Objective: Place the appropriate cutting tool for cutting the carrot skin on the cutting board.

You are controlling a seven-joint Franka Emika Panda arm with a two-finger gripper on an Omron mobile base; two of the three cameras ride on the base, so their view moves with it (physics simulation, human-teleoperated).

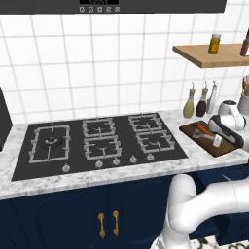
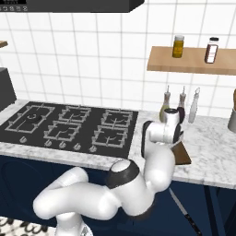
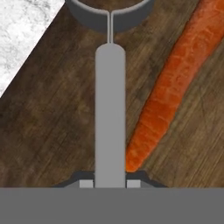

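Observation:
The cutting tool is a grey peeler (image 3: 110,113) with a straight handle and a looped head. My gripper (image 3: 110,183) is shut on the end of its handle. The peeler lies low over the dark brown cutting board (image 3: 48,127); whether it touches the wood I cannot tell. An orange carrot (image 3: 175,87) lies on the board just right of the handle, slanting away from it. In the left base view the cutting board (image 1: 224,148) sits right of the stove with the carrot (image 1: 204,129) and peeler head (image 1: 197,133) on it, and my gripper (image 1: 217,141) is low over it.
A black stove (image 1: 99,141) with several burners fills the marble counter (image 1: 194,163) left of the board. Bottles (image 1: 201,103) stand against the tiled wall behind the board. A tan wall shelf (image 1: 209,56) with jars hangs above. My arm hides most of the board (image 2: 185,158) in the right base view.

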